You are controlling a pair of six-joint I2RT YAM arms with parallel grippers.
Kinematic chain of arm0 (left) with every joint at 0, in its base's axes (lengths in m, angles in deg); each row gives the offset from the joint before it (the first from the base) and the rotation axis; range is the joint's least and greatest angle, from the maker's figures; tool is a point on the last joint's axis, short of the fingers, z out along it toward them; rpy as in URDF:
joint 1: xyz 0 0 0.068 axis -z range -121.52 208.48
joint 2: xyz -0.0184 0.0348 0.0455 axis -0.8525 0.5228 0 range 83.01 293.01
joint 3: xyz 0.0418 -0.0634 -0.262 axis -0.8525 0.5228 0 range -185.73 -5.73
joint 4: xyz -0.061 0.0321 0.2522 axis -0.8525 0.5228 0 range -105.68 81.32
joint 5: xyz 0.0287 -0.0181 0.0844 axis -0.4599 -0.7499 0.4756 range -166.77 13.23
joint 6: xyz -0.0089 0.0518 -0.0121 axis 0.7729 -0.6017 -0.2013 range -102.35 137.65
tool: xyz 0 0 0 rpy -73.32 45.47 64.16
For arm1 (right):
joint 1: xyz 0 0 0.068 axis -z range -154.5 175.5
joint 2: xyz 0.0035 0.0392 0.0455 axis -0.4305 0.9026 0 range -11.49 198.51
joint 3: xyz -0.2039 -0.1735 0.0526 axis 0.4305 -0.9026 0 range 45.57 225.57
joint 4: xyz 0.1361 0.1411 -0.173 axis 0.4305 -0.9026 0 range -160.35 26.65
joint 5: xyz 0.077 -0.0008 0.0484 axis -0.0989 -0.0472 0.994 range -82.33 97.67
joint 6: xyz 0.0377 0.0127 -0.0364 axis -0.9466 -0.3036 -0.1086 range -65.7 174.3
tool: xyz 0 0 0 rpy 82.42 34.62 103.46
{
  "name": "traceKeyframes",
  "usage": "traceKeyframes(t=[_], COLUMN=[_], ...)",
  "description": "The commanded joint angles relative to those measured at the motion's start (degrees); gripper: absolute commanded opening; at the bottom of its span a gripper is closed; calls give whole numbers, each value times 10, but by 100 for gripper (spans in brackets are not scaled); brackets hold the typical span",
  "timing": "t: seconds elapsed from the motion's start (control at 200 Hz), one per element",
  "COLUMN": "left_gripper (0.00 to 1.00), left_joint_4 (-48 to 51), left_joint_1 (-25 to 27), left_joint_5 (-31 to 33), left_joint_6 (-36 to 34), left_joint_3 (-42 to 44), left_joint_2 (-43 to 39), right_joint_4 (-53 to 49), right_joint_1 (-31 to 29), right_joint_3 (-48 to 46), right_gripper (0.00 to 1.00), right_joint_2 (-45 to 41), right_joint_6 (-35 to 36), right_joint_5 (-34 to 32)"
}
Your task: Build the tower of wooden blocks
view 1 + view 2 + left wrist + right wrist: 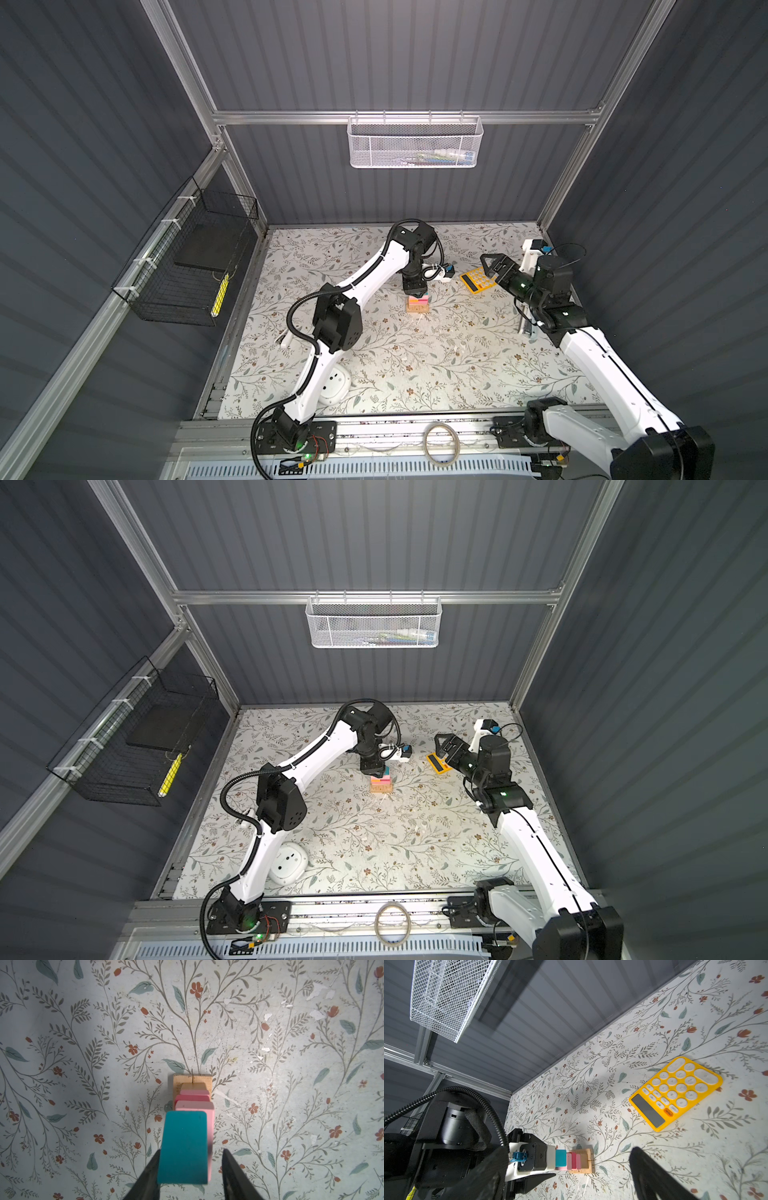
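Teal paint marks the teal peaked block (185, 1147), which sits on top of the tower (418, 302) near the middle of the flower-patterned table (415, 365). In both top views the tower stands upright on the table, directly under the left gripper (414, 286), which points straight down at it. The left wrist view looks down the stack. At the bottom two tan bars (193, 1078) lie side by side with a seam between them, and another tan piece lies on top of them. Above that come pink and deeper pink layers, and then a pale pink slab (194, 1105) lies just under the teal block. The left gripper's jaws stand narrowly apart on either side of the teal block. One dark finger (149, 1176) lies against its side, while a thin strip of table shows between the block and the other finger (so it does not look clamped). The right gripper (489, 268) is well apart from the tower, raised above the yellow calculator (675, 1093). Its jaws are spread wide and hold nothing. The calculator lies flat on the table, keys up. A white round device (289, 862) rests near the front edge, partly behind the left arm.
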Motion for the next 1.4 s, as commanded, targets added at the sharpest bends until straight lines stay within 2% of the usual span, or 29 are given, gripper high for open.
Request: traceKeyframes(t=[0.0,0.14,0.475,0.545,0.815,1.396], left_gripper=[46,46,62,63,49,41], left_joint_4=[17,14,10,9,6,6], left_joint_1=[-1,-1,-1,-1,-1,0], left_joint_5=[-8,-7,-5,-6,-8,-10], left_joint_6=[-21,-19,-16,-15,-11,-9], left_joint_3=[-2,-2,-2,-2,-2,-3], left_joint_2=[11,10,9,8,6,1], right_joint_4=[9,9,9,9,10,14], right_joint_1=[3,3,4,4,4,6], right_joint_3=[-4,-5,-5,-4,-6,-6], right_gripper=[93,93,92,92,92,92], right_joint_2=[3,3,3,3,5,10], right_joint_6=[-3,-4,-4,-4,-5,-7], right_joint_5=[4,4,6,6,7,10])
